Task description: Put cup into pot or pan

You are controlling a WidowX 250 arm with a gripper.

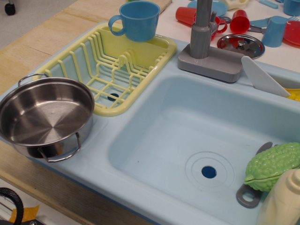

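The large sky-blue mug with a loop handle on its left stands upright at the far end of the yellow dish rack, mouth up. The round shallow stainless-steel pot with two wire loop handles sits empty on the sink's left drainboard, at the near end of the rack. No gripper shows in this view.
A grey faucet stands behind the light-blue sink basin. A green bumpy vegetable, a grey utensil and a cream bottle lie at the basin's right. A steel lid, red cups and a paler blue cup sit at the back.
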